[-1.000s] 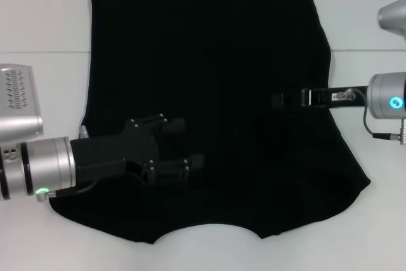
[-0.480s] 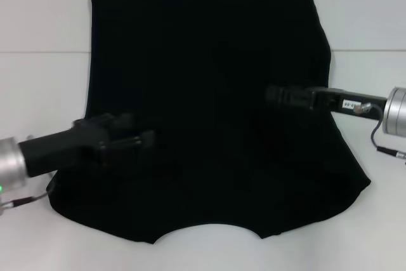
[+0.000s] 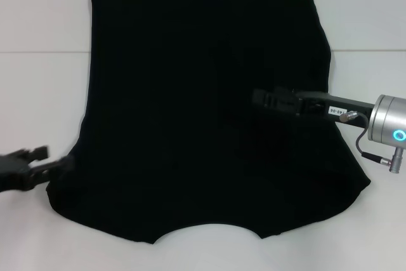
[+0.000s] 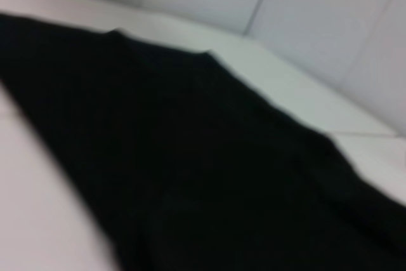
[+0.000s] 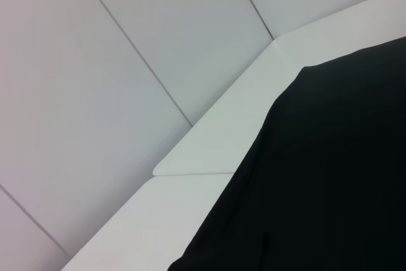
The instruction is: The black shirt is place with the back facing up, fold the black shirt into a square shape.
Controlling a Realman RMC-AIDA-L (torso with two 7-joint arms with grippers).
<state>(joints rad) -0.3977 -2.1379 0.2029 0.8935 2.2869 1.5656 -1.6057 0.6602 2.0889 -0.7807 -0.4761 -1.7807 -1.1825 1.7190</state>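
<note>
Here, black shirt (image 3: 203, 93) flat; left claw (image 3: 38, 160) open, right claw (image 3: 263, 98) state unclear, label unreadable.

Even, bright, diffuse light washes the white table (image 3: 38, 93) with hardly any shadow, the black shirt (image 3: 203, 93) shows as a near-featureless dark mass, and the left wrist view is heavily blurred while the others stay sharp.

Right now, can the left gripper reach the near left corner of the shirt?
Probably yes. The left gripper is at the edge of the black shirt, just beside that corner, and nothing lies between them. The right gripper is over the shirt's right side, away from it.
</note>
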